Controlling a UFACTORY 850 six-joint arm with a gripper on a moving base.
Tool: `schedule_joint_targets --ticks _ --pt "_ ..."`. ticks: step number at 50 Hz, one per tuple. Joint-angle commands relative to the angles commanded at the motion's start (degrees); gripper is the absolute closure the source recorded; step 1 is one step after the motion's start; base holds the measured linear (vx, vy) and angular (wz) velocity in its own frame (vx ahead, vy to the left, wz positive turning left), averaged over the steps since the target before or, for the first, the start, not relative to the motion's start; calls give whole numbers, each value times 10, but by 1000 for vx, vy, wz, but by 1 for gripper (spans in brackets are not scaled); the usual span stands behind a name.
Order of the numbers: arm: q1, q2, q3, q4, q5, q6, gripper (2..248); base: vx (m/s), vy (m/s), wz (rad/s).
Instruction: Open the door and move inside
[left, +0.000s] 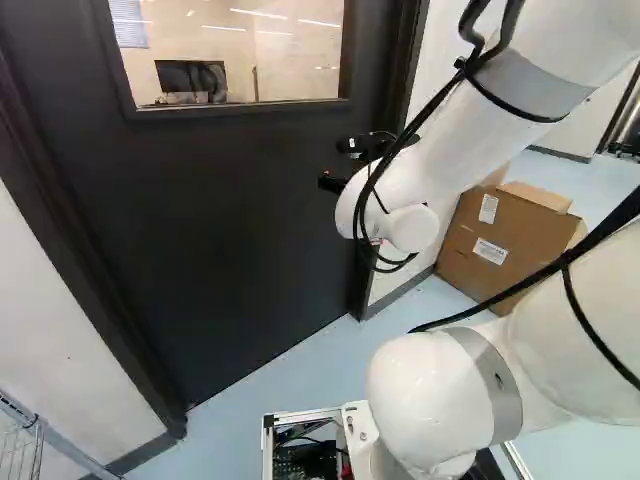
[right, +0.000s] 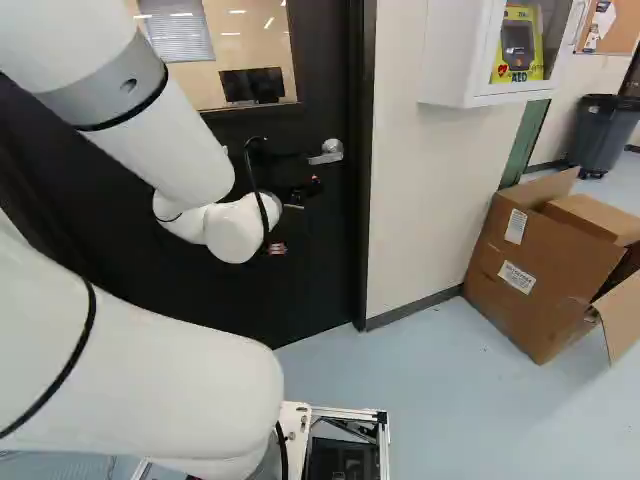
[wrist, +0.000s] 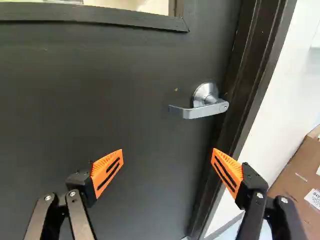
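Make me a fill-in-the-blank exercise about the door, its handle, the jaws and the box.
The door is ____, filling its frame.
With the handle ungripped, the jaws stand wide ____.
The pads on the jaws are colored ____.
The box is made of ____.

Missing words, in order: closed; open; orange; cardboard.

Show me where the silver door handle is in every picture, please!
Right base view: the silver door handle is just right of the arm's wrist.
Wrist view: on the door, ahead of the open gripper.
Left base view: can't be seen.
Shared landmark: the cardboard box.
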Motion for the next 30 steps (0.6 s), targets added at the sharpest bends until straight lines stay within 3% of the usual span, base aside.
schedule_joint_targets --ticks 30 --pt "-1 -17 -54 -3 -1 0 3 0 0 0"
